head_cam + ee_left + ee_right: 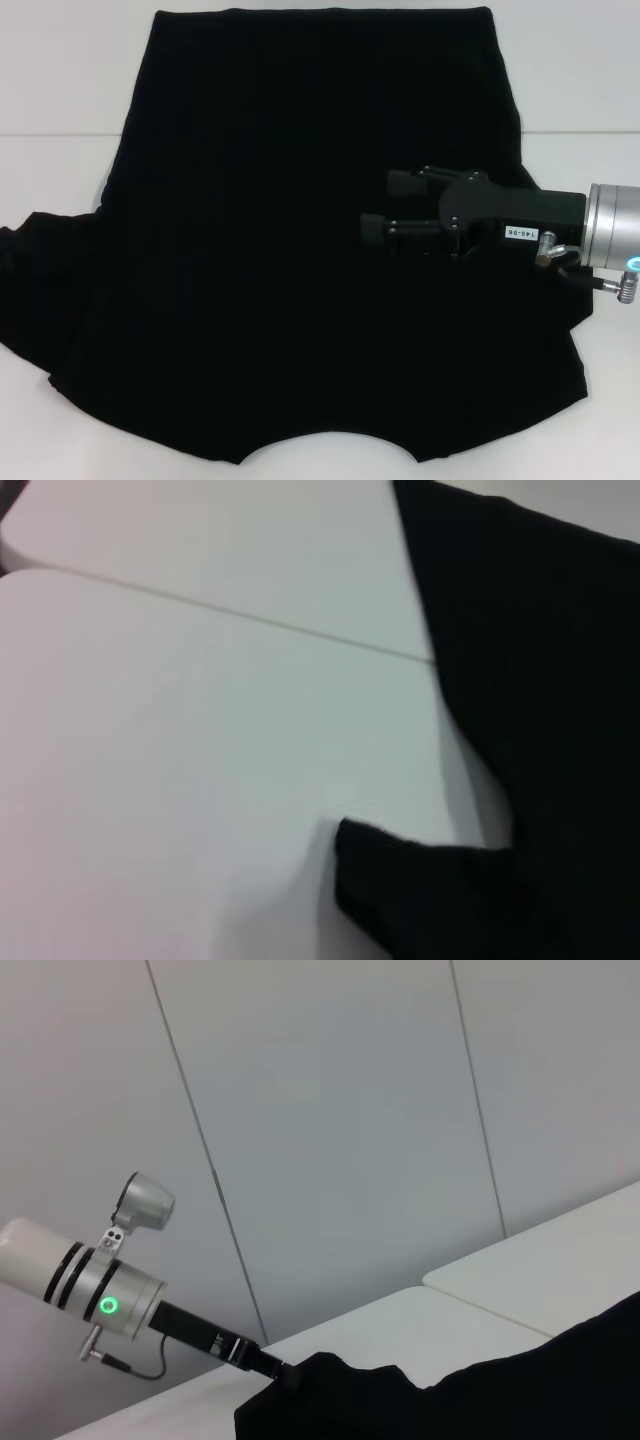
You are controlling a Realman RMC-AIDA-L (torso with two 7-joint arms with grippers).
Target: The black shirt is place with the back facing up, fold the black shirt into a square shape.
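The black shirt lies spread flat on the white table, plain side up, hem at the far side and neckline at the near edge. My right gripper hovers over the shirt's right-middle part, pointing left, open with nothing between its fingers. In the right wrist view, the left arm reaches in from off the table, and my left gripper ends at a raised edge of the shirt that hides its tips. The left wrist view shows the shirt's side edge and a sleeve.
A seam runs across the table under the shirt. Bare tabletop shows to the left and right of the cloth. A panelled grey wall stands beyond the table.
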